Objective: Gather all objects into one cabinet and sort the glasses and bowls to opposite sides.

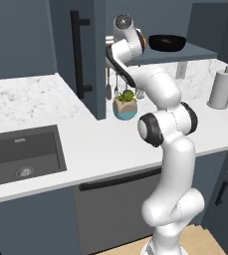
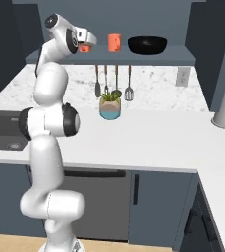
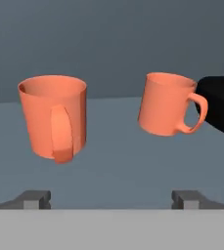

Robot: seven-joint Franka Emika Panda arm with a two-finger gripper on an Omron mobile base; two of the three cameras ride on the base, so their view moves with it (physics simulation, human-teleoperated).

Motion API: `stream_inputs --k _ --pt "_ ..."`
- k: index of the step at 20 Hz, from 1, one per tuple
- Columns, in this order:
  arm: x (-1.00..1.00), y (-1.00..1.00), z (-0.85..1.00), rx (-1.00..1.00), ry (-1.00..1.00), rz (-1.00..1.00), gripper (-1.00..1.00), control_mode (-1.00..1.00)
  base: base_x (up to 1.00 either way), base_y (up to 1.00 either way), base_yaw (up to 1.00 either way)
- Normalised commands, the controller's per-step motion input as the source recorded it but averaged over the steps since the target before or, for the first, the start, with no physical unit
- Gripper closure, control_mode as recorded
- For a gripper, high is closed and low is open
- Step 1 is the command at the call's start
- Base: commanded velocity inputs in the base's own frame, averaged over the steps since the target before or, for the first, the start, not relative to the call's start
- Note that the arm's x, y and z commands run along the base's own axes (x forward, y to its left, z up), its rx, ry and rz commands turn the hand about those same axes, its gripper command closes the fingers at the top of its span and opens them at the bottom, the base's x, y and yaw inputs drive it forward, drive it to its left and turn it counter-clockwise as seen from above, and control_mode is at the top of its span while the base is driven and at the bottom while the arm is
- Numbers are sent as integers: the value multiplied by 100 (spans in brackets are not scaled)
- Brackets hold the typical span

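Hand view has the claw (image 3: pixel 111 197) with its fingers spread wide apart, gripping nothing, just short of the near orange mug (image 3: pixel 53 116). Right of that mug on the cabinet shelf (image 2: pixel 148 56) stands the second orange mug (image 3: pixel 168 103), and beyond it the black bowl (image 2: pixel 147 45).

Mugs (image 2: pixel 114 42) — bowl (image 2: pixel 147 45) — shelved.

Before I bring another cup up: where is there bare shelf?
Bare: shelf right of the bowl, and the short gap between the two mugs. Crowded: the far mug and bowl sit close, with the open gripper before the mugs.
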Motion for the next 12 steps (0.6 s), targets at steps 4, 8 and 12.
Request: stream_inputs --k 4,8,12 --pt "-100 -59 -29 -3 24 -22 -100 -100 0 0 0" --pt "-99 -49 -43 -2 13 -12 -100 -100 0 0 0" --pt "-84 -41 -38 0 1 -5 -100 -100 0 0 0"
